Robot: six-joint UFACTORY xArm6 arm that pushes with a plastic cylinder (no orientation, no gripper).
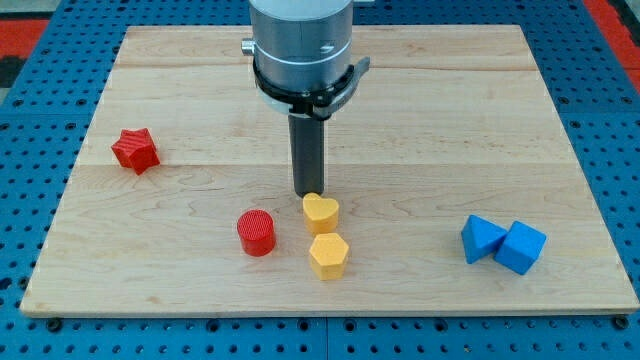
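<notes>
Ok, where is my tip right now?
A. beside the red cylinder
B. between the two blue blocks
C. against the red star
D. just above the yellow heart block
D: my tip sits at the top edge of the yellow heart block, with the yellow hexagon block below it.
</notes>
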